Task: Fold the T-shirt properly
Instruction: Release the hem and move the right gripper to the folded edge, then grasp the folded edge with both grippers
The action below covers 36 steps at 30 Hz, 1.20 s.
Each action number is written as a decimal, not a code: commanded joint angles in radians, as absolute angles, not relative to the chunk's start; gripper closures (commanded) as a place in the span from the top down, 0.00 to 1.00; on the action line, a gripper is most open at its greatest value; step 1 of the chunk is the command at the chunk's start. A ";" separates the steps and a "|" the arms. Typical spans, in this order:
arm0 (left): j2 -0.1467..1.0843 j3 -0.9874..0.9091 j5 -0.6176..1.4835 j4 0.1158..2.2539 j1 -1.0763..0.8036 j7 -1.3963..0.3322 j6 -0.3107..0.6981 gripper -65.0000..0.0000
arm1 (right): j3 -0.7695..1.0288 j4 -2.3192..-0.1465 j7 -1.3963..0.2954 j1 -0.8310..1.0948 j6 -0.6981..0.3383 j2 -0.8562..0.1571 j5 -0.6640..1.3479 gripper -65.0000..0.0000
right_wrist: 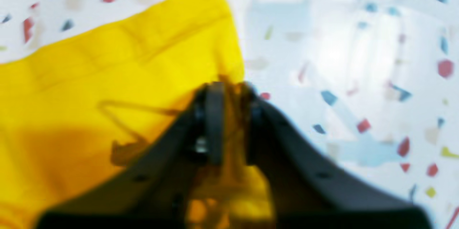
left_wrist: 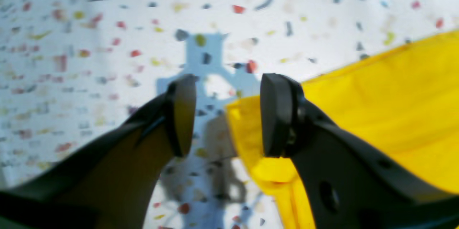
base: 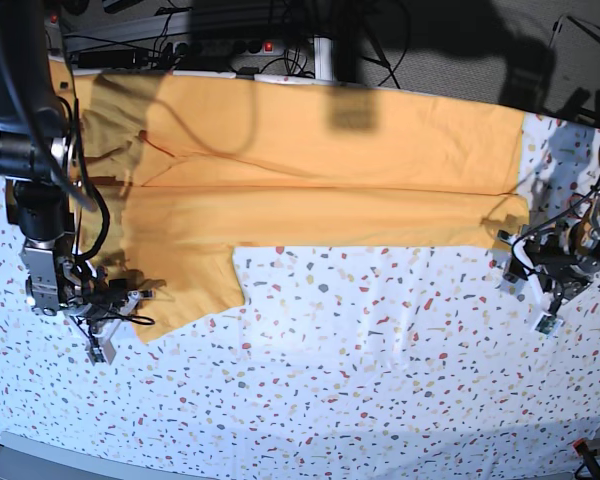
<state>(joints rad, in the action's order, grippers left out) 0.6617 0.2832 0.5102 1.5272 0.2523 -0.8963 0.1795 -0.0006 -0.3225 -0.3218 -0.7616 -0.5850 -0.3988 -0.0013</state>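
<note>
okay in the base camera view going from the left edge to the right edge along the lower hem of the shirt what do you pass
Right claw, shut on the T-shirt's sleeve corner → T-shirt stretched across the speckled table → left claw, open at the shirt's far corner.

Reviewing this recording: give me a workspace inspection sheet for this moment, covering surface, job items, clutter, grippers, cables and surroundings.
Surface: white speckled table cover, bare in front.
Job items: orange-yellow T-shirt spread wide along the far side, a sleeve hanging toward the near edge on the base view's left.
Clutter: nothing seen.
Grippers: right gripper shut on the T-shirt's edge, fabric pinched between its pads; left gripper open, straddling a shirt corner, no cloth gripped.
Cables: black wires loop along both arms; more behind the table.
Surroundings: dark backdrop and a power strip behind the far edge.
</note>
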 commanded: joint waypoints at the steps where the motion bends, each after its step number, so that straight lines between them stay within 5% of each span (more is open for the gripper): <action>1: 0.678 0.276 0.516 1.524 0.265 -0.871 0.185 0.44 | -0.001 -0.329 -0.356 -0.784 -0.595 -0.419 -0.027 0.00; 9: 0.646 0.276 0.570 1.324 0.266 -0.814 0.222 0.44 | -0.001 -0.330 -0.356 -0.784 -0.594 -0.431 -0.027 0.00; 30: 0.599 0.276 0.578 1.375 0.266 -0.866 0.258 0.44 | -0.001 -0.330 -0.357 -0.784 -0.594 -0.432 -0.027 0.00; 36: 0.601 0.276 0.504 1.374 0.282 -0.839 0.162 0.44 | -0.001 -0.330 -0.356 -0.784 -0.594 -0.432 -0.027 0.00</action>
<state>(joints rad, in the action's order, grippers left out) 0.5846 0.2832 0.5003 1.3579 0.2630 -0.8509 0.1574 -0.0010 -0.3225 -0.3305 -0.7616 -0.5903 -0.4160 -0.0055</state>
